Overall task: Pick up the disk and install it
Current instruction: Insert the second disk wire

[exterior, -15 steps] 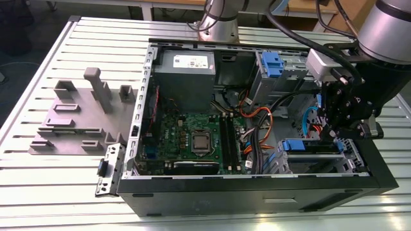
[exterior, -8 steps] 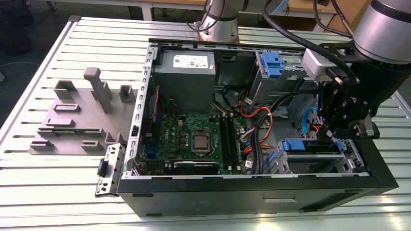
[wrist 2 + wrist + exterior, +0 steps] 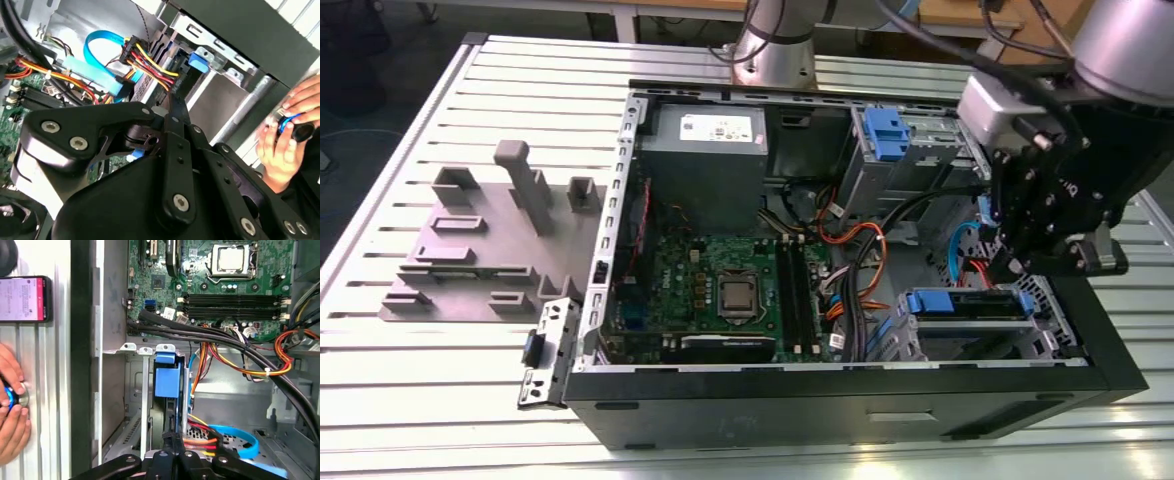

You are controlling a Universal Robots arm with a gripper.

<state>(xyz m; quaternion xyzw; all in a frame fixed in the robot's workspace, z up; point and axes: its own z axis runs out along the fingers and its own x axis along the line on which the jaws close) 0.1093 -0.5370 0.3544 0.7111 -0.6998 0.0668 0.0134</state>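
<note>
Disk (image 3: 966, 305) seated in the case's (image 3: 854, 395) drive bay, blue bracket showing.
Its long axis runs across the bay in the exterior view. Gripper (image 3: 1027, 262) hangs just above it; it is shut.

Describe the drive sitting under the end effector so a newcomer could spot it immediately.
Start at the open computer case on the slatted table. Follow its edge nearest the exterior view's right to the metal drive cage, below the end effector. The disk there wears a blue bracket, unlike the grey power supply.
</note>
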